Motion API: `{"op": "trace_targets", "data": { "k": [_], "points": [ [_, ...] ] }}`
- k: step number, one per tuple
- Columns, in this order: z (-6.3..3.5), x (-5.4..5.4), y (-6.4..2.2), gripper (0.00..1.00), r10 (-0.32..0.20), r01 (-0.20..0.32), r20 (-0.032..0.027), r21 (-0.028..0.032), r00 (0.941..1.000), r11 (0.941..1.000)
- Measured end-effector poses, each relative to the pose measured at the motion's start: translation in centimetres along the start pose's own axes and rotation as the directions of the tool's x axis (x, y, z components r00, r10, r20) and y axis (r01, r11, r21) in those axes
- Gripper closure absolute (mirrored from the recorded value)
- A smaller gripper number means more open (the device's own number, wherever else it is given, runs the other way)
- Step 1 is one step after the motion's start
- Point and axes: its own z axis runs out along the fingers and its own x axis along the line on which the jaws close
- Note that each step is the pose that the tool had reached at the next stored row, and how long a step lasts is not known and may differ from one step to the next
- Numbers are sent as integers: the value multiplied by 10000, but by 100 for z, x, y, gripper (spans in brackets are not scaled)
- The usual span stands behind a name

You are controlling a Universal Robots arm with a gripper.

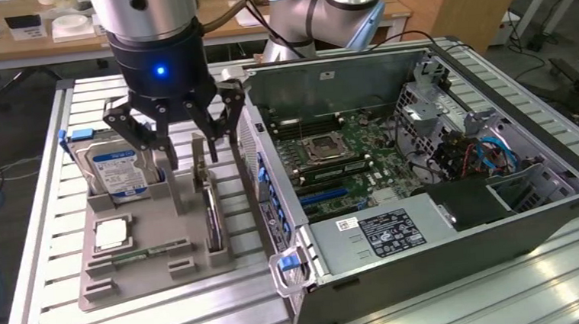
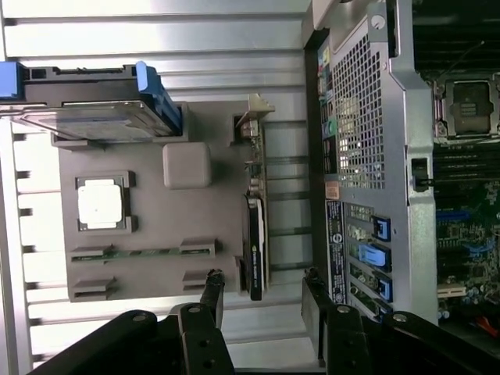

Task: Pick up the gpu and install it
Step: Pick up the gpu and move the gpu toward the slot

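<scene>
Black-fingered, hovering in the exterior view with the dark multi-link gripper (image 1: 191,150) spread wide, holding nothing. Hanging over the gpu (image 1: 211,213), a thin green card with black cooler, standing on edge in the grey plastic tray (image 1: 140,283) beside the open grey computer case (image 1: 428,244). Wrist view: flanking the gpu (image 2: 256,226) end, fingertips (image 2: 212,281) apart from it, touching nothing. Judging pick step in hand, approach only; calling for a centred descent on that thin edge.
</scene>
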Motion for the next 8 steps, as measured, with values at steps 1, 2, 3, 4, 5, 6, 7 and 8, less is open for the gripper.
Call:
{"op": "trace_targets", "data": {
  "k": [1, 2, 3, 4, 5, 6, 7, 8],
  "points": [
    [10, 1, -1, 47, 0, 0, -1, 1, 10000, 10000],
    [21, 1, -1, 47, 0, 0, 0, 1, 10000, 10000],
    [33, 2, -2, 47, 0, 0, -1, 2, 10000, 10000],
    [46, 3, -2, 47, 0, 0, -1, 1, 10000, 10000],
    [58, 3, -3, 47, 0, 0, -1, 1, 10000, 10000],
    [68, 4, -3, 47, 0, 0, 0, 1, 10000, 10000],
    [78, 5, -4, 47, 0, 0, 0, 1, 10000, 10000],
    [87, 5, -4, 47, 0, 0, -1, 1, 10000, 10000]
  ]
}}
